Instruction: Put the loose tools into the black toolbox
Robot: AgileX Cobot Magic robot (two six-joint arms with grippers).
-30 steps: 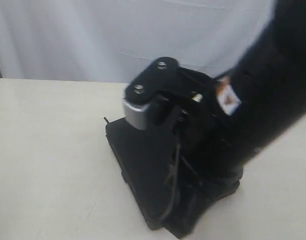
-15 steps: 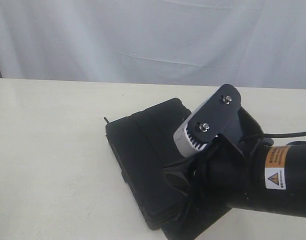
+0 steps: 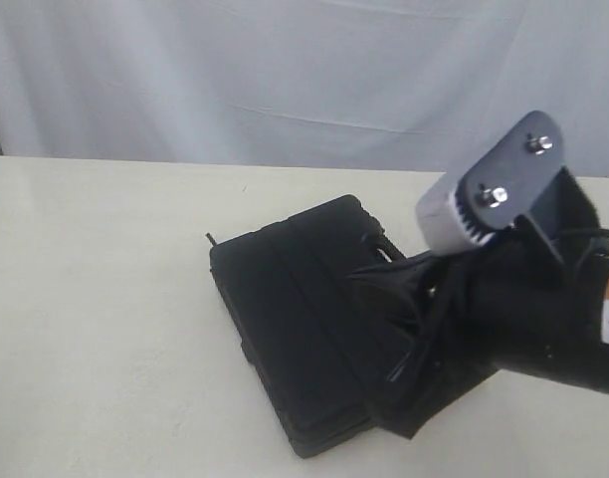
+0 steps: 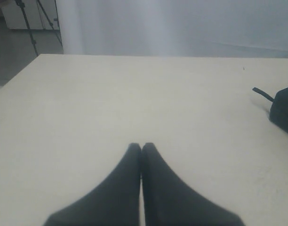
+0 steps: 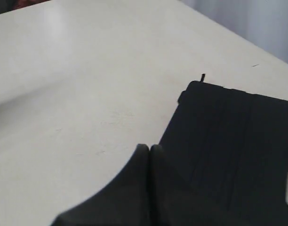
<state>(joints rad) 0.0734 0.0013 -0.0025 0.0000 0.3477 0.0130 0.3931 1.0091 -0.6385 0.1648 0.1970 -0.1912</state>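
The black toolbox (image 3: 295, 329) lies flat on the table with its lid down. Its top also fills one side of the right wrist view (image 5: 238, 141), and a corner of it shows in the left wrist view (image 4: 284, 110). My right gripper (image 5: 149, 149) is shut on nothing, its tips just over the box's edge. The right arm (image 3: 523, 309) covers the box's right end. My left gripper (image 4: 141, 146) is shut and empty over bare table, well away from the box. No utility knife, tape roll, tape measure or pliers is in view.
A cream table (image 3: 96, 299) stretches to the left of the box. A white curtain (image 3: 285, 70) hangs behind the table. A thin black tab (image 4: 262, 92) sticks out at the box's corner. A tripod (image 4: 31, 23) stands beyond the table's far corner.
The right arm has swung from over the middle of the toolbox to the right, uncovering the closed lid. The toolbox has not moved.
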